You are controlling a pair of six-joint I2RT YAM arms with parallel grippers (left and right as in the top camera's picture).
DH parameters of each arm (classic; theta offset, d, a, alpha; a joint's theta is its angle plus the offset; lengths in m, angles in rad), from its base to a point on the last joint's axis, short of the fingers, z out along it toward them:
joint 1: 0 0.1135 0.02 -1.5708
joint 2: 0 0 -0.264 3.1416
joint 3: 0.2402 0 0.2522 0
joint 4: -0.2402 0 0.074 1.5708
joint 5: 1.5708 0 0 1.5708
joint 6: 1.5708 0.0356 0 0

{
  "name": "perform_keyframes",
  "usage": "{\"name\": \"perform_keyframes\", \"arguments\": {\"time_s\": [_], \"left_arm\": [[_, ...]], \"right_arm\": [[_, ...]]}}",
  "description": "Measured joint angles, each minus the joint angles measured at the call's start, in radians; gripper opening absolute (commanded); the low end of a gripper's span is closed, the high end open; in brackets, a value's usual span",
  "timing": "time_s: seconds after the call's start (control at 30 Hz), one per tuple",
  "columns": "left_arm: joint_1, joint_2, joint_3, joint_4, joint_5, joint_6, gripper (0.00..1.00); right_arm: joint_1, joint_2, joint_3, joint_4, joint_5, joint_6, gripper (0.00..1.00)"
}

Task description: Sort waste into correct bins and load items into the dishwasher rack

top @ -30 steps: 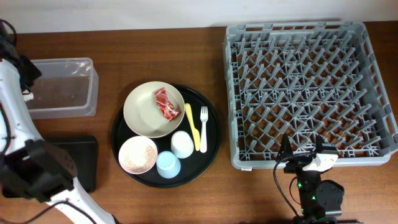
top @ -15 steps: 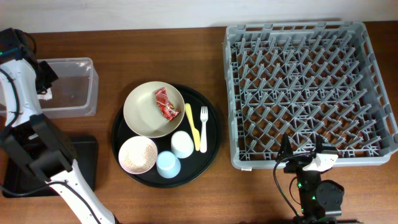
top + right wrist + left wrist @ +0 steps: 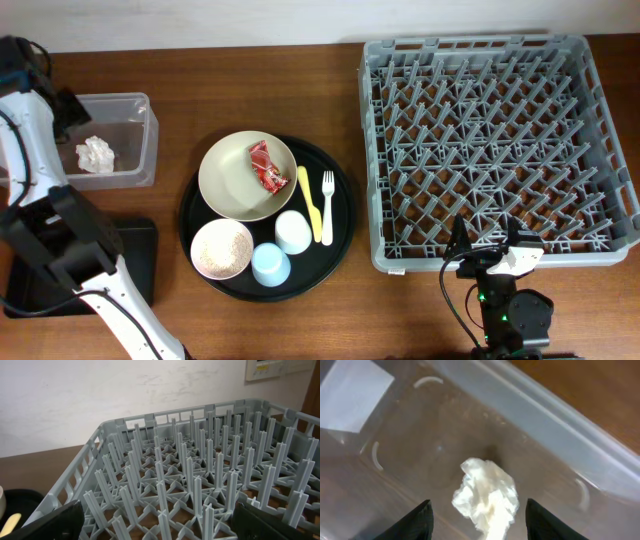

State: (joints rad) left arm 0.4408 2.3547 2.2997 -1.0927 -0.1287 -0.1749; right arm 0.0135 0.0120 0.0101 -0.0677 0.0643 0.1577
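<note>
Rack (image 3: 495, 150): stood right of the round tray (image 3: 340, 232), no dishes in it, the right gripper (image 3: 160, 527) at its near edge with fingers wide apart on nothing, presumably awaiting loads. Tub (image 3: 152, 140): sat left of the tray, holding the tissue (image 3: 487, 492) as sorted waste, loose beneath the left gripper (image 3: 479, 510), whose fingers were spread clear of it. Plate (image 3: 230, 190) with wrapper (image 3: 264, 165), bowl (image 3: 195, 240) of rice (image 3: 221, 250), white cup (image 3: 292, 232), blue cup (image 3: 270, 265), knife (image 3: 310, 205), fork (image 3: 327, 207): lay on the tray, unsorted.

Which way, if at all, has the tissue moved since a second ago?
Yes: the crumpled tissue, partly seen earlier at the left gripper's fingers, now lies inside the clear tub, on its floor.
</note>
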Motion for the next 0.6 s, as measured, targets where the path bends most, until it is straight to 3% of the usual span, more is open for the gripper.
{"name": "perform_keyframes", "arguments": {"time_s": [0.13, 0.3, 0.4, 0.6], "left_arm": [[-0.012, -0.027, 0.233, -0.177, 0.183, 0.0, 0.67], [-0.117, -0.124, 0.297, -0.379, 0.366, 0.0, 0.67], [-0.238, -0.122, 0.295, -0.514, 0.392, 0.0, 0.67], [-0.496, -0.123, 0.248, -0.549, 0.356, 0.0, 0.72]], "right_arm": [[0.0, 0.0, 0.0, 0.0, 0.0, -0.001, 0.98], [0.0, 0.0, 0.0, 0.0, 0.0, 0.0, 0.98], [0.0, 0.0, 0.0, 0.0, 0.0, 0.0, 0.98], [0.0, 0.0, 0.0, 0.0, 0.0, 0.0, 0.98]]}}
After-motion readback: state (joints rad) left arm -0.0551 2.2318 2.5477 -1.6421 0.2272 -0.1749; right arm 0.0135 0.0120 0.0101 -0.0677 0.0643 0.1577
